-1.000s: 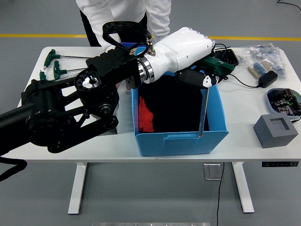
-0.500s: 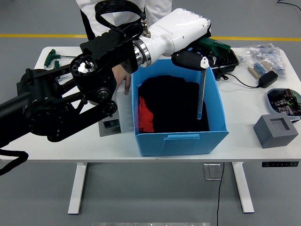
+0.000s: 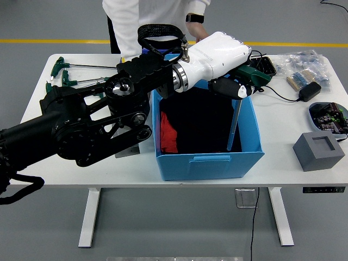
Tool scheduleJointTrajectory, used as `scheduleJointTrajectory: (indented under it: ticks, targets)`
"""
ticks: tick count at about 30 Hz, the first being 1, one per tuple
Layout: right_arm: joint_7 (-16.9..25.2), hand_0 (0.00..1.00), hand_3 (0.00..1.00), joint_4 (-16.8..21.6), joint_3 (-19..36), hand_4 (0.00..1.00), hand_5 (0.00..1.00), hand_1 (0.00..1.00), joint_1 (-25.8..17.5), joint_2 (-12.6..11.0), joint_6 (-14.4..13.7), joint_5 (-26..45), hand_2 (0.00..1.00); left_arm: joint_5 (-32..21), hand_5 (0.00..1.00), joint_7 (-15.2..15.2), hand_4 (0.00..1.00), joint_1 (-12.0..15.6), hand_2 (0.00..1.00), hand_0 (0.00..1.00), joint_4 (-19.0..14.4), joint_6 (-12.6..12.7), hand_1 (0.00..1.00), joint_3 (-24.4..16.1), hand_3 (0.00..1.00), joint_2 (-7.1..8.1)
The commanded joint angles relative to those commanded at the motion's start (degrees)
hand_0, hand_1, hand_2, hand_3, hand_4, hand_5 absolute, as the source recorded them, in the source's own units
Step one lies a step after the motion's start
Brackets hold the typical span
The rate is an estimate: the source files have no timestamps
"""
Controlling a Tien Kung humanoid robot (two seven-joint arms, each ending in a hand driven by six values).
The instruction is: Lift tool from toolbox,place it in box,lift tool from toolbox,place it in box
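Lowering again, the left hand [image 3: 235,87] grips a green-handled T-handle hex key [image 3: 234,120] whose shaft tip has dropped deeper inside the blue box [image 3: 206,161] than half a second ago (release looks imminent); more keys [image 3: 64,80] wait on the tabletop [image 3: 283,157].

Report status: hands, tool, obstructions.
Left hand shut on T-handle hex key, shaft hanging inside blue box. Right hand not in view. Nothing blocking the drop.
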Motion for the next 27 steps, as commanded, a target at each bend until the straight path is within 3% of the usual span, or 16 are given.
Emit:
scheduleJointTrajectory:
  ticks: [9,10,15,16,21,22,27]
  targets:
    - [-0.02,0.676,0.577,0.06,-0.89,0.781,0.725,0.644,0.52,-0.33,-0.04,0.37,0.717,-2.44,0.617,-2.62,0.630,-1.53,0.139,0.258,7.08,0.34,0.147,4.13,0.165,-3.16]
    - [-0.02,0.676,0.577,0.07,-1.02,0.781,0.725,0.644,0.58,-0.37,-0.05,0.44,0.717,-2.94,0.608,-2.81,0.638,-1.74,0.177,0.277,7.94,0.28,0.194,4.59,0.215,-3.58]
    - [-0.01,0.676,0.577,0.10,-1.50,0.781,0.725,0.644,0.73,-0.52,-0.12,0.66,0.717,-4.57,0.608,-3.67,0.638,-2.50,0.177,0.277,11.60,0.26,0.194,6.06,0.215,-5.07]
    - [-0.01,0.676,0.577,0.11,-1.59,0.782,0.725,0.644,0.81,-0.57,-0.14,0.64,0.717,-4.75,0.610,-3.85,0.657,-2.63,0.249,0.290,12.35,0.22,0.265,6.19,0.330,-5.33]
    - [0.03,0.676,0.577,0.18,-2.12,0.782,0.725,0.644,1.05,-0.74,-0.27,0.83,0.717,-4.61,0.610,-3.87,0.657,-3.01,0.249,0.290,14.85,-0.42,0.265,6.25,0.330,-6.13]
    - [0.05,0.677,0.578,0.19,-2.28,0.782,0.725,0.644,1.02,-0.75,-0.29,0.96,0.717,-4.40,0.623,-3.66,0.676,-3.07,0.384,0.331,15.11,-0.76,0.393,6.26,0.478,-6.15]
    - [0.13,0.677,0.578,0.24,-2.89,0.782,0.725,0.644,1.00,-0.77,-0.43,1.28,0.717,-3.86,0.623,-3.64,0.676,-3.70,0.384,0.331,16.58,-1.00,0.393,6.25,0.478,-6.15]
